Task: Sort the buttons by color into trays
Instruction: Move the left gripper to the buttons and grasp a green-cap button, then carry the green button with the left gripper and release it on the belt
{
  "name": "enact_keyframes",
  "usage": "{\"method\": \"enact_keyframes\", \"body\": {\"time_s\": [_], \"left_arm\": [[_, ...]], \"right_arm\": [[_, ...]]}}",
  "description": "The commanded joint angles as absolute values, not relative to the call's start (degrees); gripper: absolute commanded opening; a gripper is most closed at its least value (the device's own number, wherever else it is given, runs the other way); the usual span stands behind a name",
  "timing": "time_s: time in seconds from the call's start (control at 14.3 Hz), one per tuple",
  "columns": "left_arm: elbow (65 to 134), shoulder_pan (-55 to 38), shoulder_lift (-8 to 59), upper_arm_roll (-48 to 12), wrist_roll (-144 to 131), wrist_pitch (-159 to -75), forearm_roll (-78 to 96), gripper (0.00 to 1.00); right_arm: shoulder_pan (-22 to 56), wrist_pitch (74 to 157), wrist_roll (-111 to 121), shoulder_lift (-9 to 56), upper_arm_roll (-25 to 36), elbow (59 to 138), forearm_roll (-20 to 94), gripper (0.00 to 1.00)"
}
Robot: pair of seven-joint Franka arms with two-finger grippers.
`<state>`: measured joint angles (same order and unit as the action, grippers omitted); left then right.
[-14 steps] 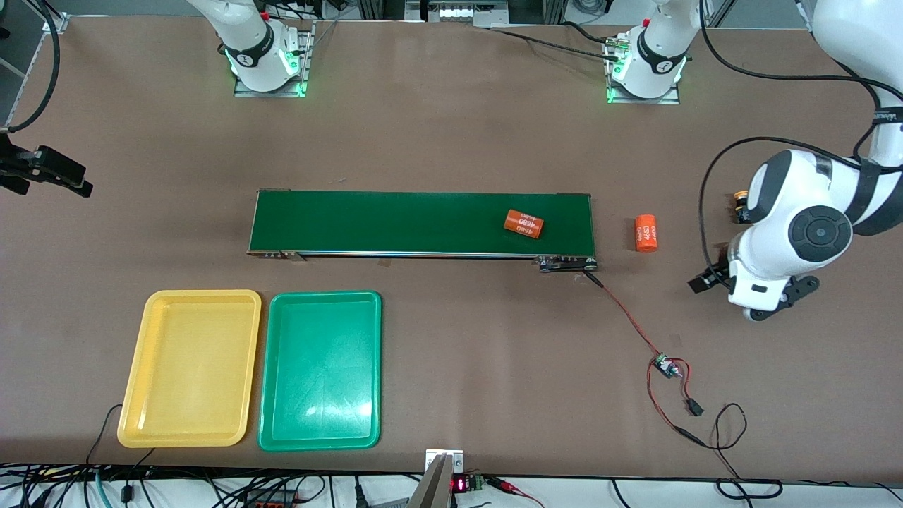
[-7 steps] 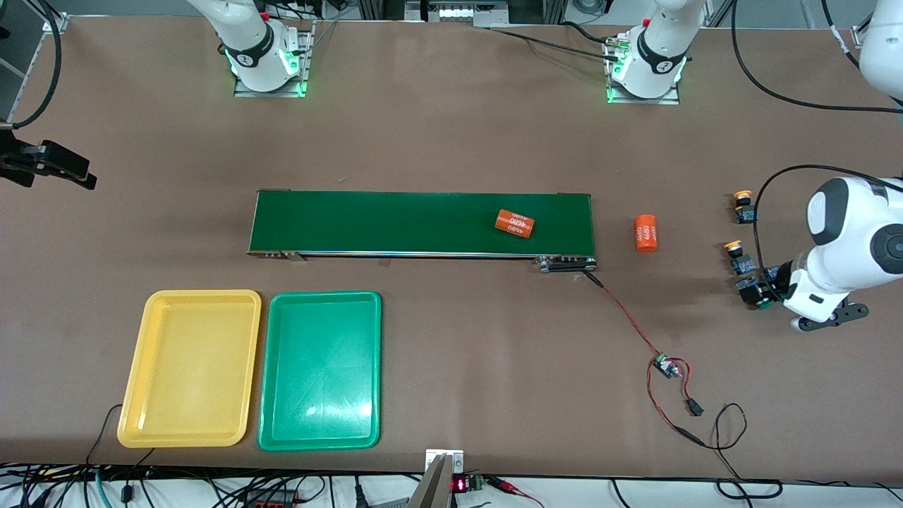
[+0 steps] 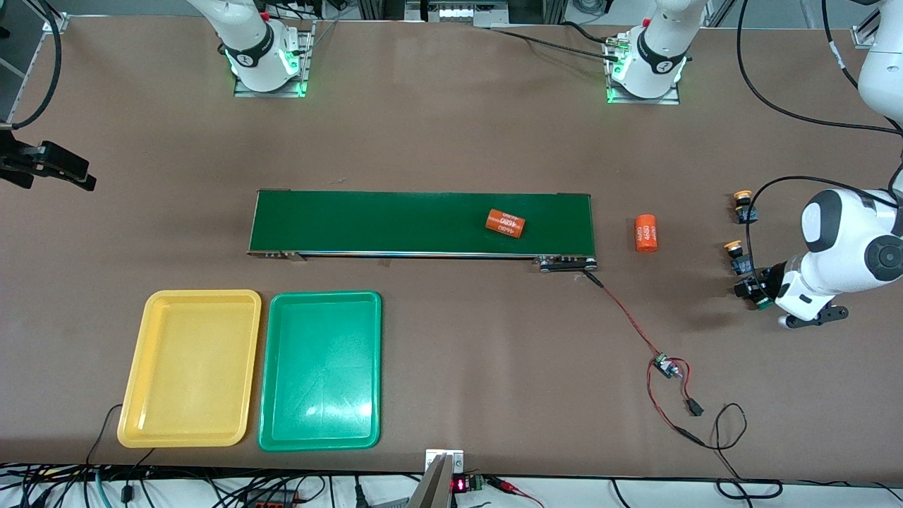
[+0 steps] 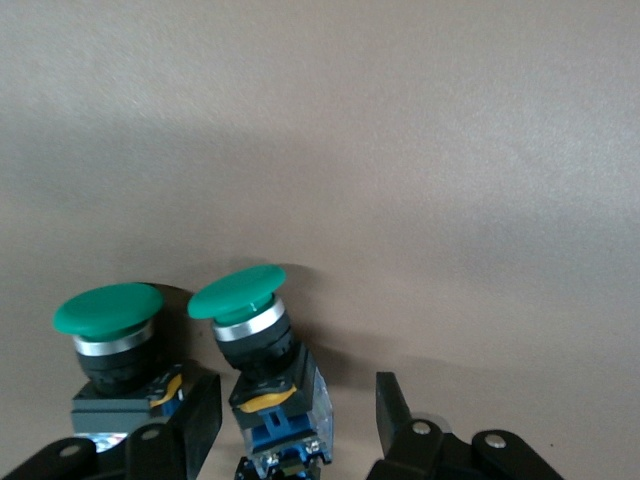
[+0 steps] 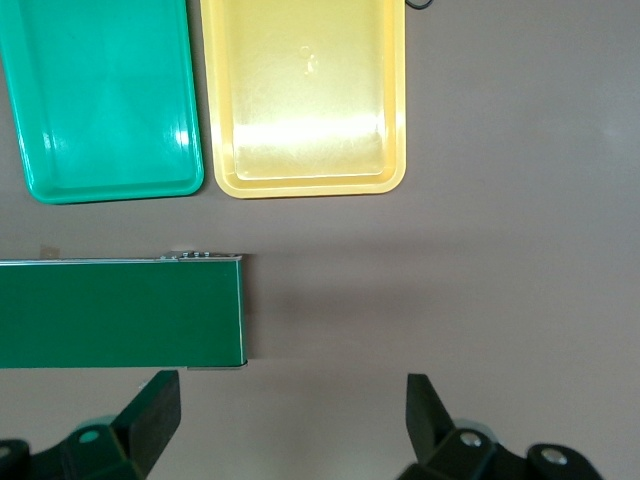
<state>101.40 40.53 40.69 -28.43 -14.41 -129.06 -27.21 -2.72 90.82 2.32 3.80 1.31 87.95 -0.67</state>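
On the front camera's clock face, the left hand is down at the desk at about three o'clock, toward the left arm's end. Its fingers are spread on either side of the body of a green button. A gap shows between that body and one finger, so nothing is pinched yet. The button lies on its side. A second green button lies on its side just beside it, outside the fingers.

The two yellow buttons lie at twelve o'clock from the green pair, farther from the front camera. One is near the pair and the other is a little farther on.

The right hand waits in the air at about nine o'clock, over bare desk off the end of the conveyor belt. Its fingers are spread wide and hold nothing.

The yellow tray and the green tray lie side by side at about seven o'clock, nearer the front camera than the belt. The yellow one is at nine o'clock from the green one, and neither has a button in it.

An orange cylinder lies on the belt near its three o'clock end. A second orange cylinder lies on the desk between the belt and the buttons.
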Motion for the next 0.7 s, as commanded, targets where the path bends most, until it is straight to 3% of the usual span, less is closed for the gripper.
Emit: {"method": "enact_keyframes", "body": {"time_s": [0.0,0.07,0.14,0.28,0.42,0.63], "left_arm": [[101.4,41.5,41.4,-29.4,-13.8,-129.2,-28.5,0.64],[101.4,41.5,41.4,-29.4,-13.9,-129.2,-28.5,0.54],[101.5,41.5,41.4,-29.4,-14.1,-129.2,-28.5,0.36],[101.2,41.4,41.3,-29.4,-14.2,-129.2,-28.6,0.18],[100.6,41.0,40.8,-29.9,-13.8,-129.1,-28.7,0.14],[100.6,40.8,36.8,-33.6,-13.9,-127.5,-28.7,0.16]], "right_arm": [[-2.6,90.6,2.0,2.6,1.1,89.2,-0.7,1.00],[-2.6,90.6,1.9,2.4,1.1,89.8,-0.8,1.00],[-2.7,91.1,1.9,2.6,1.1,89.9,-0.7,1.00],[-2.7,92.9,1.9,3.0,1.1,89.9,-0.7,1.00],[-2.8,93.9,1.9,3.1,1.1,89.9,-0.9,1.00],[-2.6,94.2,2.0,3.7,1.1,89.7,-1.4,1.00]]}}
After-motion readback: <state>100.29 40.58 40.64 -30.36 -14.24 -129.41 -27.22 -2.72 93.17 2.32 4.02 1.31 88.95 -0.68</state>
